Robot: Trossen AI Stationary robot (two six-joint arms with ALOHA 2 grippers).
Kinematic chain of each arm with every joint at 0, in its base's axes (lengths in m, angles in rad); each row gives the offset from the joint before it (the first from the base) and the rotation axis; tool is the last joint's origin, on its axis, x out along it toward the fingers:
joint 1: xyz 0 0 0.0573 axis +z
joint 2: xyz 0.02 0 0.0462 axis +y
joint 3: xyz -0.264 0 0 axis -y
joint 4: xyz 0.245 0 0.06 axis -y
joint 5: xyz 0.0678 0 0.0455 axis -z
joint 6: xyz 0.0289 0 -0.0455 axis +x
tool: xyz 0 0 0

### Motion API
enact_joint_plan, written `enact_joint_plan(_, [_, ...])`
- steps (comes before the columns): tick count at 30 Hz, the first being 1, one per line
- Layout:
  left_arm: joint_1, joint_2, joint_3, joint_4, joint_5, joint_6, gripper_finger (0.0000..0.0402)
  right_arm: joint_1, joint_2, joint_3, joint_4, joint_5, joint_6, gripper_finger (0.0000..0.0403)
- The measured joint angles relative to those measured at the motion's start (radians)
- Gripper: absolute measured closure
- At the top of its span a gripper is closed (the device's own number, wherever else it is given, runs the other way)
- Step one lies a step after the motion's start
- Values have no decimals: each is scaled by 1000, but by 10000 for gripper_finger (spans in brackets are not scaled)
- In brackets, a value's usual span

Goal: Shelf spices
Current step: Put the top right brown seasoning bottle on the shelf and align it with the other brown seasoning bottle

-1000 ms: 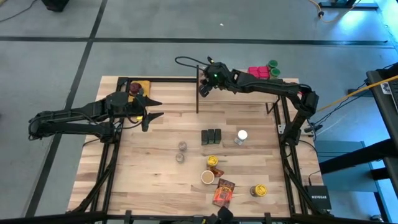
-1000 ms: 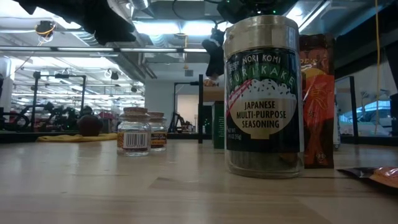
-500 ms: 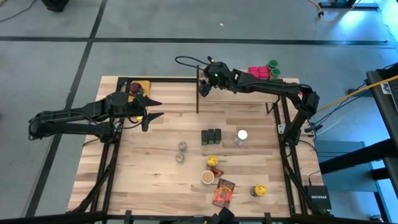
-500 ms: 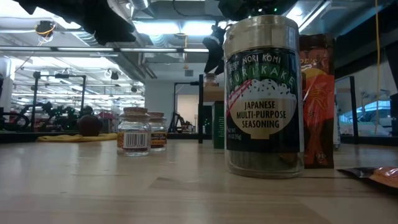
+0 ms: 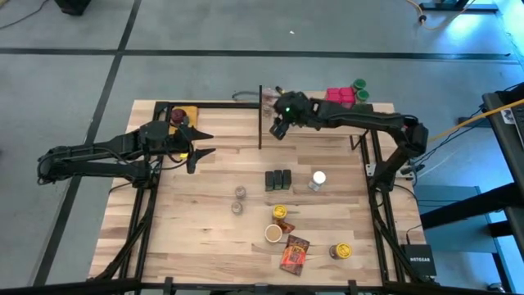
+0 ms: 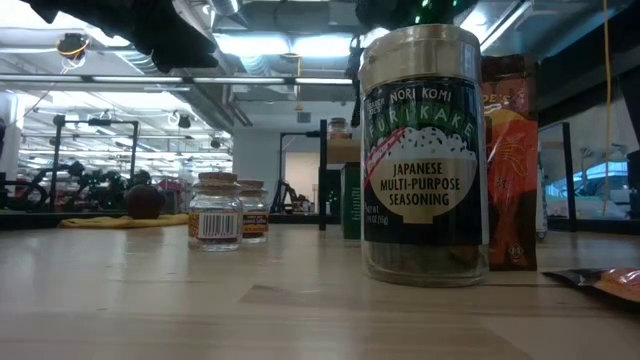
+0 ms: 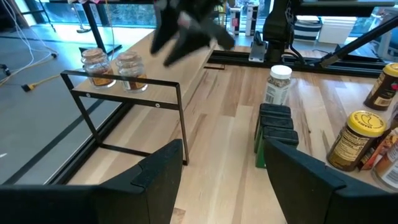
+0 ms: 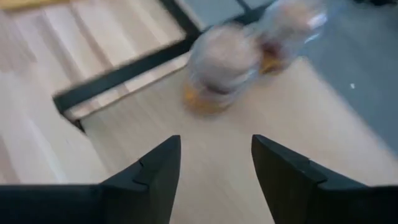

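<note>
The right gripper (image 5: 277, 131) is at the shelf (image 7: 140, 134) near 12 o'clock, fingers apart and holding nothing. Two small jars (image 7: 115, 67) stand on the shelf's far end (near 12 o'clock on the table). The left gripper (image 5: 205, 143) waits at 9 o'clock, half open.

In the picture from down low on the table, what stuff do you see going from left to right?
Dark red round thing on its yellow pad → small jar with a barcode label → second small jar just behind it → big furikake seasoning jar → tall dark orange-printed packet.
</note>
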Motion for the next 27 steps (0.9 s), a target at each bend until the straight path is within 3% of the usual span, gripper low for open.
enact_joint_plan(12, [0, 0, 0, 1, 0, 3, 183, -3, 98, -32, 212, 58, -11, 229])
enact_joint_plan(27, [0, 0, 0, 2, 0, 0, 183, -3, 116, -32, 291, 98, -29, 230])
